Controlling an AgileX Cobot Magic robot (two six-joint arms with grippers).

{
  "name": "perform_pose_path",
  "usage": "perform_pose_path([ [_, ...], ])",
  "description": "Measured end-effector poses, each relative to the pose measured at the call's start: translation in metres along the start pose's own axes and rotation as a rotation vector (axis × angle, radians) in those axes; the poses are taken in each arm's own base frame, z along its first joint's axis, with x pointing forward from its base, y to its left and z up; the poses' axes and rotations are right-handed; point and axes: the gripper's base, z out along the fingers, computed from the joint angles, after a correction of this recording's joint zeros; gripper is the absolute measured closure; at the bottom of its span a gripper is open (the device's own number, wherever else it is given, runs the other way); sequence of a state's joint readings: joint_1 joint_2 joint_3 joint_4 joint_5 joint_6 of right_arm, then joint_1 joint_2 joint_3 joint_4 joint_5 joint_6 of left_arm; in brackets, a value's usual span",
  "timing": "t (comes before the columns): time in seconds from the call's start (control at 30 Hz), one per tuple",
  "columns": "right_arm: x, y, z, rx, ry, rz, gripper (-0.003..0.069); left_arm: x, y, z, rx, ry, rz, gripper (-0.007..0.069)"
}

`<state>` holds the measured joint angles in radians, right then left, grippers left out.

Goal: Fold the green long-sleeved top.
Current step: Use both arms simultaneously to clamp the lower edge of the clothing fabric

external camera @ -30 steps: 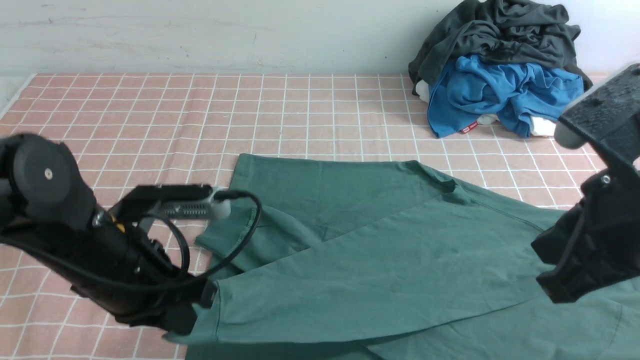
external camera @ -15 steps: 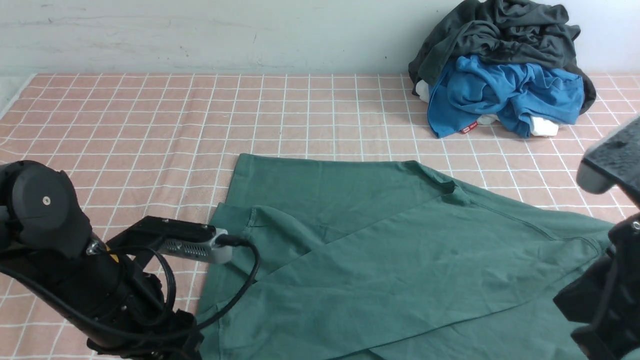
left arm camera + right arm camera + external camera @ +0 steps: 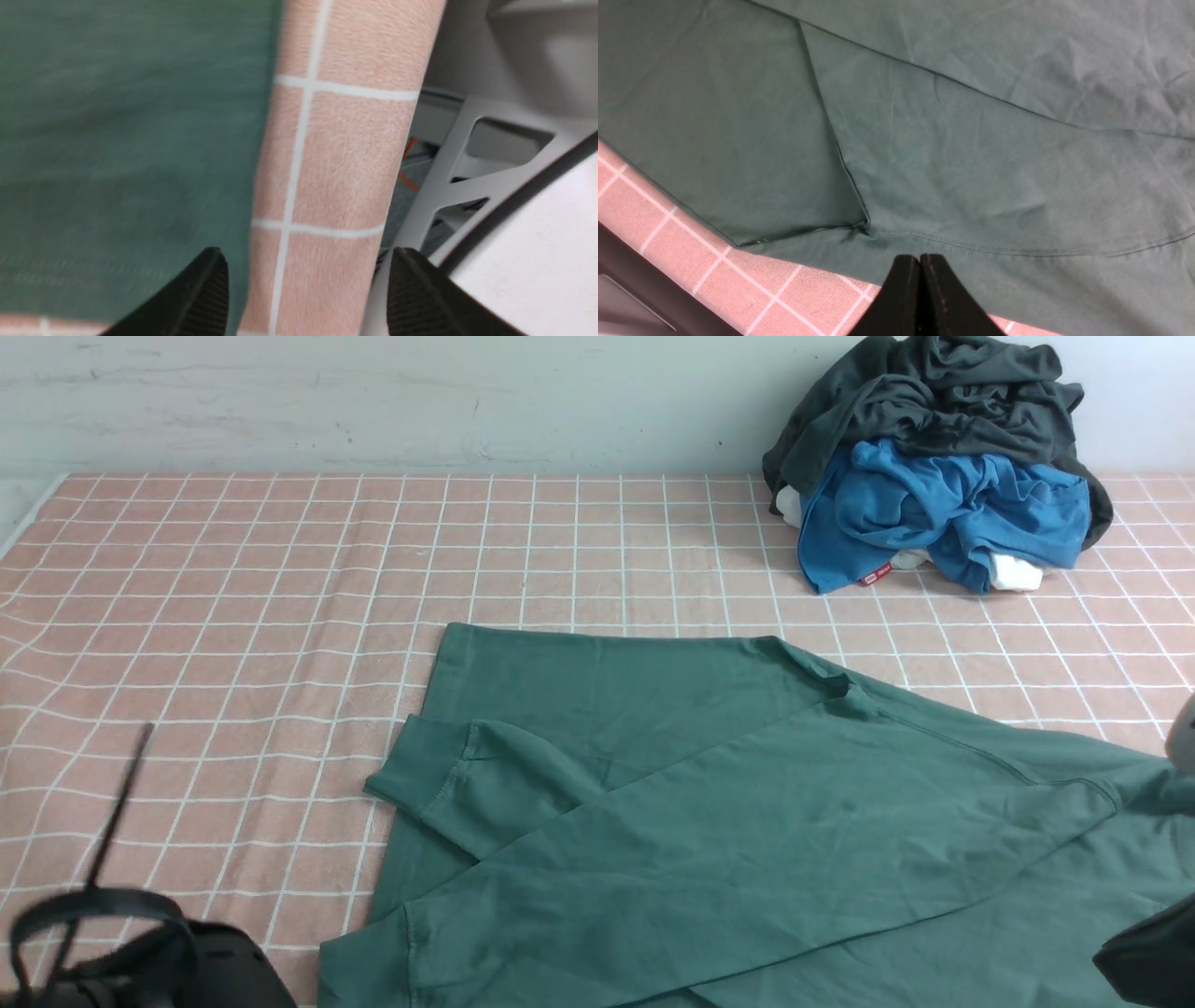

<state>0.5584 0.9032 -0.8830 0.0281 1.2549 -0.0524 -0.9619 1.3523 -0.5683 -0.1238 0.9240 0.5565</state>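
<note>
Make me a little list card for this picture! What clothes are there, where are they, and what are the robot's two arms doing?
Surface: pink checked cloth
Green top: spread flat, one sleeve folded across its body
Far right pile: dark grey garment heaped over blue garment
Left end effector: open, empty, beside the top's edge
Right end effector: shut, over the top

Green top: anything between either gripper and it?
Nothing visible. The left gripper, open, hangs over the checked cloth right beside the green top's edge. The right gripper, shut, hangs directly above the fabric. The clothes pile sits apart at the far right.
</note>
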Motion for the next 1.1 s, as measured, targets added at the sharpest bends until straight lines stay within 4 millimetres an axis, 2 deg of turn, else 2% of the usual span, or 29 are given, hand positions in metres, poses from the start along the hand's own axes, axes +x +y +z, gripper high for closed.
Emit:
perform_pose_path([
  [0.3, 0.000, 0.000, 0.000, 0.000, 0.002, -0.002, 0.0673, -0.011, 0.014, 0.021, -0.112, 0.028, -0.003, 0.0198],
  [0.9, 0.000, 0.000, 0.000, 0.000, 0.002, -0.002, 0.0673, -0.016, 0.023, 0.017, -0.198, 0.013, -0.060, 0.0203],
  [1.0, 0.000, 0.000, 0.000, 0.000, 0.002, -0.002, 0.0673, -0.016, 0.023, 0.017, -0.200, 0.012, -0.061, 0.0225],
  [1.1, 0.000, 0.000, 0.000, 0.000, 0.002, -0.002, 0.0673, -0.016, 0.023, 0.017, -0.200, 0.011, -0.065, 0.0302],
])
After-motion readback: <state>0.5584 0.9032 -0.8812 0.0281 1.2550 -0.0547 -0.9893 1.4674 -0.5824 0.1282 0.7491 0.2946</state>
